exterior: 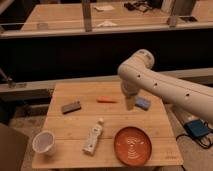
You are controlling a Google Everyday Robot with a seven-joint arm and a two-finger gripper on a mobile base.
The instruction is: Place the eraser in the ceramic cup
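Nearest the camera, at the front left corner of the wooden table (65, 125), stands the ceramic cup (44, 141), upright, with its wide mouth facing up. Nothing shows inside it. To its right a small white bottle (93, 137) lies on its side, and beyond that sits the orange plate (132, 145), ridged and with nothing on it.

Further back on the left lies the eraser (71, 107), flat on the wood and slightly askew, well apart from the cup and from the arm. I judge it light and stiff with a little give, and its rubbery faces are unlikely to slip. It sits low, though, so the fingers would have to come down close to the tabletop. The best hold looks to be from above across its narrow width, near the middle of its length, so it hangs level for the drop. The cup looks light and breakable (a knock on the rim could tip it).

At the far middle lies a thin orange stick (106, 99). Just right of it the gripper (130, 103) hangs fingers down from the white arm, spread wide and holding nothing, just beside a blue block (143, 103).
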